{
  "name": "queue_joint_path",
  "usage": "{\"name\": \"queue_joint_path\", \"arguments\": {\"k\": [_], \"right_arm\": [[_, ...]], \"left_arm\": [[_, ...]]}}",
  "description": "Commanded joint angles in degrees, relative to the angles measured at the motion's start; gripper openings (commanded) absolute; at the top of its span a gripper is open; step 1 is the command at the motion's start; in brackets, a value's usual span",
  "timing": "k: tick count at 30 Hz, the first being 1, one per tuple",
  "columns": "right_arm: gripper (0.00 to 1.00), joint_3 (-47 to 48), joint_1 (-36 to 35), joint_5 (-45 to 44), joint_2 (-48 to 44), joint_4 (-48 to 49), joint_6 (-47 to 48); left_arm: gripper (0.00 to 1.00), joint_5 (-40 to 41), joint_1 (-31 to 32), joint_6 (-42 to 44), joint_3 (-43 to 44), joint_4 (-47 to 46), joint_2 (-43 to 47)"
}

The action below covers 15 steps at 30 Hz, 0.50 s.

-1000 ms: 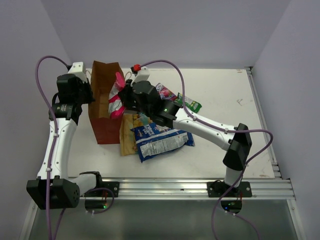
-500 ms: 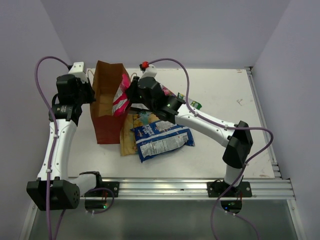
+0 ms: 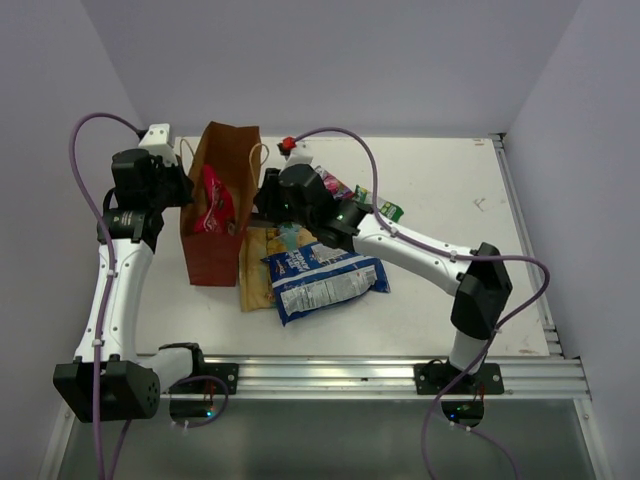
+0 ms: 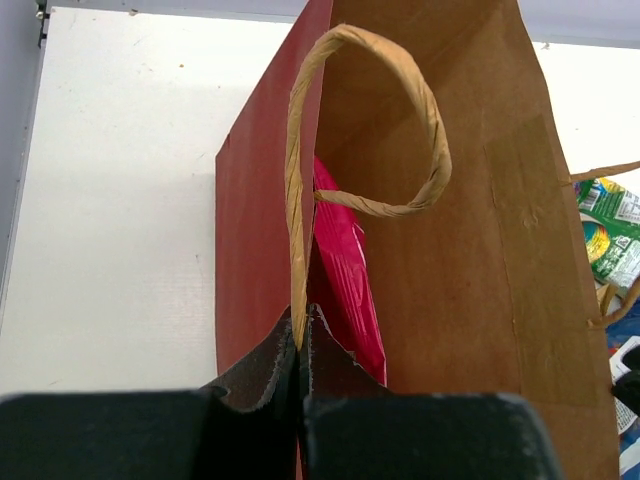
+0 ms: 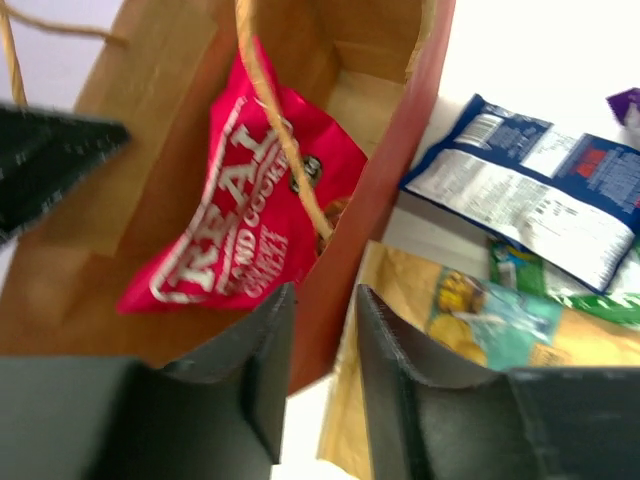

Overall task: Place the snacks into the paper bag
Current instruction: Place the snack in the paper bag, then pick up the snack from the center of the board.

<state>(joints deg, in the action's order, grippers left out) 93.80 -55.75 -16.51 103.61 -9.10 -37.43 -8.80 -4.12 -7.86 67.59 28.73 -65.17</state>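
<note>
Left gripper (image 4: 302, 328): at the paper bag's left rim, fingers pressed together, pinching the rim where the tan loop handle (image 4: 296, 180) is rooted. Paper bag (image 3: 212, 262): brown, with red sides, standing upright on the white table (image 3: 450, 180), mouth open. Pink-red "REAL" packet (image 5: 240, 210): inside the bag, tilted against the inner wall. Right gripper (image 5: 323, 295): just above the bag's right rim, fingers spread, gripping nothing; the bag's red side shows through the gap. Tan-gold packet (image 3: 256, 275): flat on the table, right against the foot of the bag's right side. Blue-white packet (image 3: 325, 280): flat, right of the bag, overlapping the tan-gold packet's right edge. Purple-pink packet (image 3: 333, 184): right of the bag, toward the far side, mostly hidden by the right arm. Small green packet (image 3: 385, 210): farthest right of the bag, partly under the right arm.
</note>
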Motion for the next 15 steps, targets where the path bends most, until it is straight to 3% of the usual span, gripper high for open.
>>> {"name": "queue_joint_path", "arguments": {"k": [1,8,15], "right_arm": [[0.38,-1.86,0.02,0.43,-8.76,0.05,6.12],[0.6,-14.84,-0.06,-2.29,-19.47,-1.97,13.52],[0.76,-30.59,0.02,-2.74,-28.81,1.01,17.04]], "left_arm": [[0.0,-2.1,-0.36,0.39,-0.01,-3.77,0.83],[0.0,-2.1,-0.28,0.91,0.96,-3.51,0.74],[0.0,3.43,1.22,2.76,7.02,1.15,-1.1]]}}
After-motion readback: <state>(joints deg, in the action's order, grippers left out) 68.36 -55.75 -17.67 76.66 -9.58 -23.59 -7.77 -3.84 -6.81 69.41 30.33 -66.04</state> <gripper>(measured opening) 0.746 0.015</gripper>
